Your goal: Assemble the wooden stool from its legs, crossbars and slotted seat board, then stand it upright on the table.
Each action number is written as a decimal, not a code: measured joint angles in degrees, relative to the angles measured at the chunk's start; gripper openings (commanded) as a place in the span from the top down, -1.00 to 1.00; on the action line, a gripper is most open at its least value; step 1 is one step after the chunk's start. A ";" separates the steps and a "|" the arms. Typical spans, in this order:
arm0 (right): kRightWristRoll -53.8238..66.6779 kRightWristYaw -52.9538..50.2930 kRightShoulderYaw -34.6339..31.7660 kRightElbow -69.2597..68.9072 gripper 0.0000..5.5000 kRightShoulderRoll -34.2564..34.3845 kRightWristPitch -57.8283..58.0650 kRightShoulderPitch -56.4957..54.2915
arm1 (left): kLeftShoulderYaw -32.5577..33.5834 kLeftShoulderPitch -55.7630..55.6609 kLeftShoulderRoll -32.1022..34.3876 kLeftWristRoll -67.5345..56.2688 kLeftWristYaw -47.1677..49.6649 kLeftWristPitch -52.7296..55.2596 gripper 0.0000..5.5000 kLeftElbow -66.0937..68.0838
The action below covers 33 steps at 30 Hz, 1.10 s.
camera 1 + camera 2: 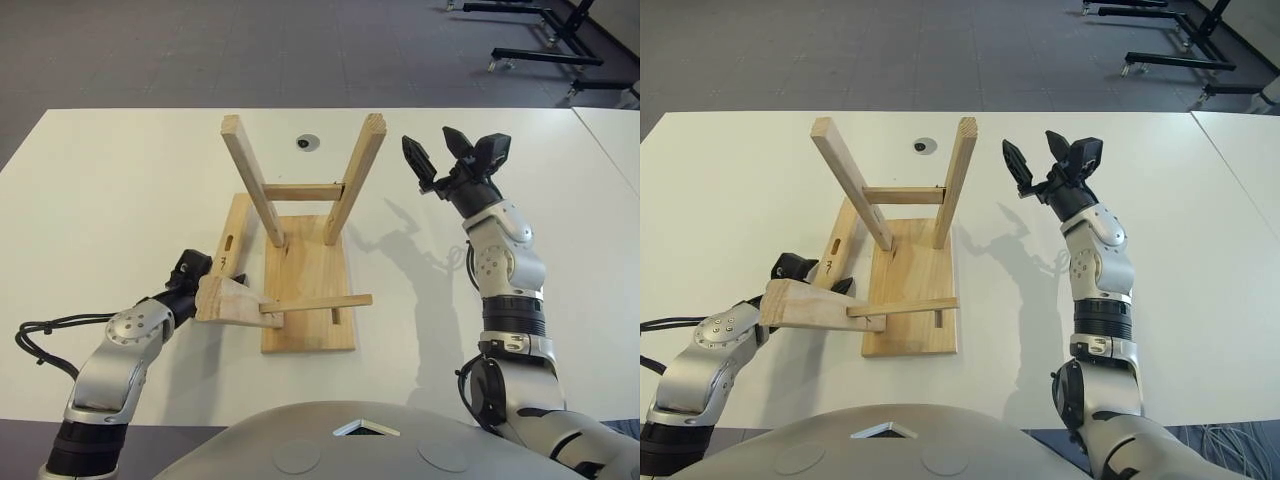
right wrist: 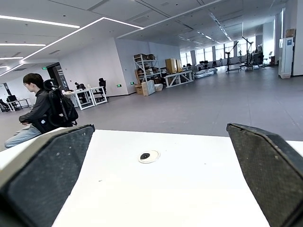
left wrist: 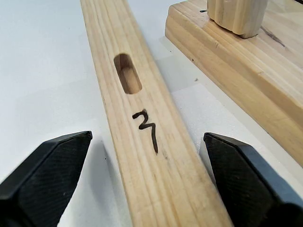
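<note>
Closest in, the left arm lies low over the table [image 1: 120,200], forearm angled forward from the near left corner. The left gripper [image 3: 147,137] is down at the surface with its fingers [image 3: 47,175] spread to either side of a loose leg [image 3: 111,42], a gap showing on each side. That leg lies flat, slotted face up with a pen mark on it. Its long axis runs away from the robot, just beside the left long edge of the seat board [image 1: 305,270] and slanting toward it at the far end. The board lies flat mid-table, lengthwise near to far. From its near left corner a third leg [image 1: 228,300] rises, and a near crossbar [image 1: 320,303] sticks out of it to the right with its free end in the air. At the board's far end two far legs [image 1: 252,180] stand up side by side, splaying apart a little toward their tops, joined partway up by a level far crossbar [image 1: 303,191] that runs left to right. To the right of them the right arm is bent at the elbow with the forearm reaching forward over the table. It holds the right gripper [image 1: 450,150] well above the table, pointing away, its fingers wide apart and holding nothing. Beyond the legs a small round cable port [image 1: 308,142] sits in the tabletop.
</note>
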 measured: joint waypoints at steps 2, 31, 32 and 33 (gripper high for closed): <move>0.01 -0.09 0.05 -0.59 -0.87 0.27 0.00 0.37 | -1.03 -0.28 0.37 1.22 0.08 0.69 -0.57 -0.29; -0.19 -1.80 0.12 1.68 -0.87 1.58 -2.63 0.20 | 16.63 -11.67 -4.00 -2.27 5.67 -13.48 0.26 17.06; -0.15 -1.57 -0.07 1.70 -0.87 1.56 -3.30 -0.10 | 18.99 -13.58 -4.40 -5.62 4.34 -15.32 0.26 15.95; 0.42 -1.38 -0.71 1.70 -0.87 1.55 -3.38 -0.63 | 21.50 -16.73 -4.60 -10.35 2.09 -17.42 0.26 12.87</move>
